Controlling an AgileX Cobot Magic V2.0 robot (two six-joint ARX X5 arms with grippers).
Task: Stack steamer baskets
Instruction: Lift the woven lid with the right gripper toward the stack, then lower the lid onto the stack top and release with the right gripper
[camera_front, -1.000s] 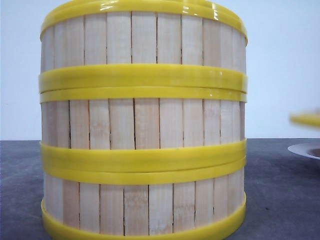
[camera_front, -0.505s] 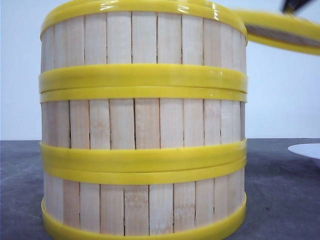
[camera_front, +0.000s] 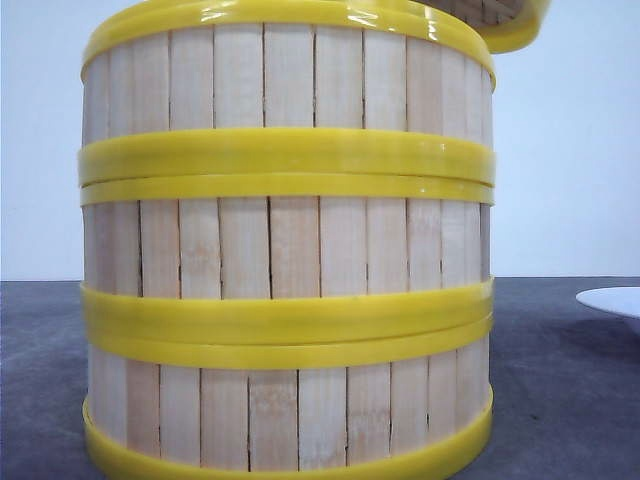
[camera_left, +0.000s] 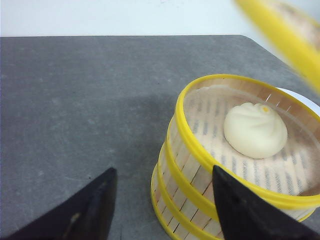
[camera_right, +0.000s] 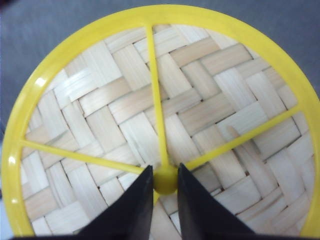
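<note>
Three steamer baskets (camera_front: 285, 250) stand stacked on the dark table and fill the front view. The left wrist view looks down into the top basket (camera_left: 200, 155), where a white bun (camera_left: 255, 129) lies. My left gripper (camera_left: 163, 170) is open and straddles the stack's near wall, one finger over the table and one over the rim. My right gripper (camera_right: 164, 172) is shut on the yellow knob (camera_right: 165, 180) of a round woven lid (camera_right: 200, 100) with a yellow rim and spokes. The lid's edge (camera_front: 515, 30) hangs tilted just above the stack's upper right rim.
A flat white plate (camera_front: 612, 300) sits on the table to the right of the stack. The grey tabletop (camera_left: 75, 100) stretches out beside the stack, with its far edge meeting a pale wall.
The lid has risen from low by the plate on the right and moved left, now reaching over the stack's top right rim. The stack and left gripper stay put.
</note>
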